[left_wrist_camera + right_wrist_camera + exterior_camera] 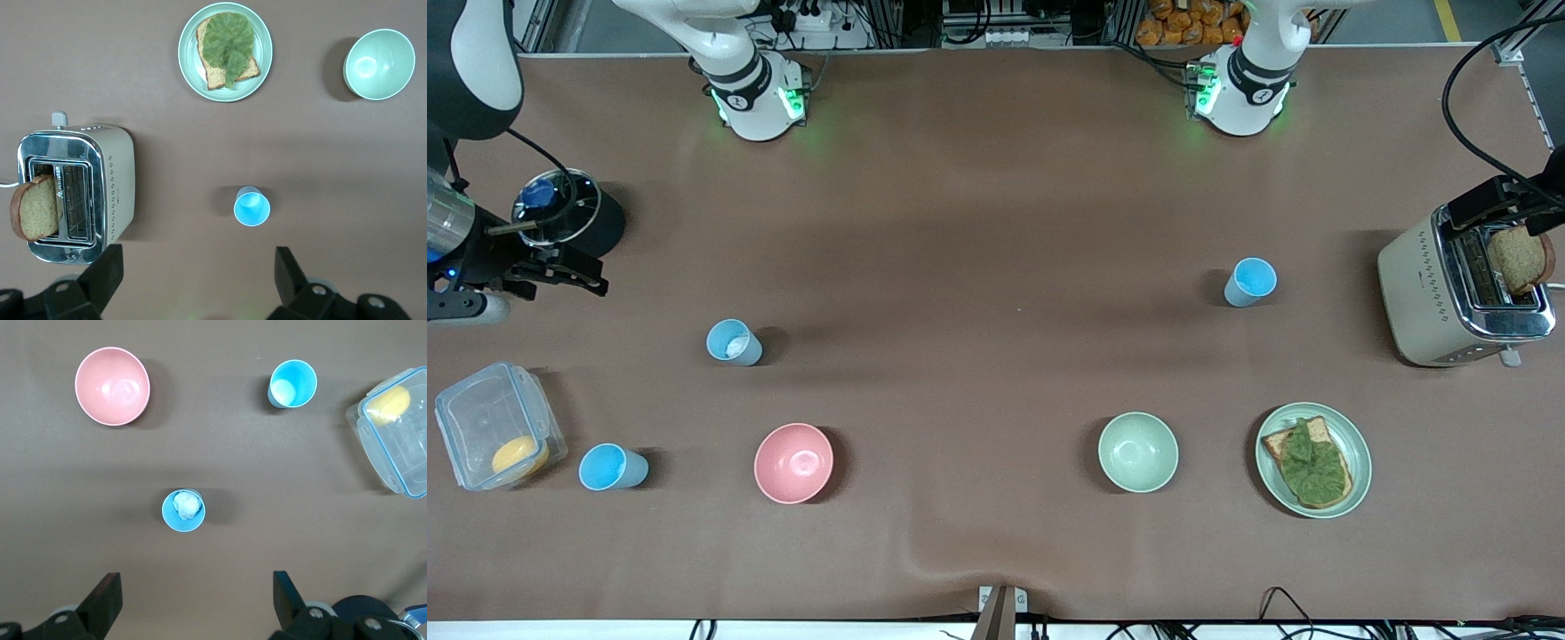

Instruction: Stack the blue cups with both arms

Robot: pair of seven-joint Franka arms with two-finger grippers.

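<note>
Three upright blue cups on the worktop relative to the pink bowl (pixel 793 462): whitish-inside cup (pixel 734 342) farther from the camera, sky-blue cup (pixel 612 468) beside it, third cup (pixel 1249 282) well apart toward the left arm's end.

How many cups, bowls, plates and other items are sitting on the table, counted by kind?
Blue cups: 3
Bowls: 2, the pink bowl and the pale green bowl
Plate with toast and lettuce: 1
Toaster: 1
Clear lidded container: 1
Black pot with glass lid: 1
Total: 9
</note>
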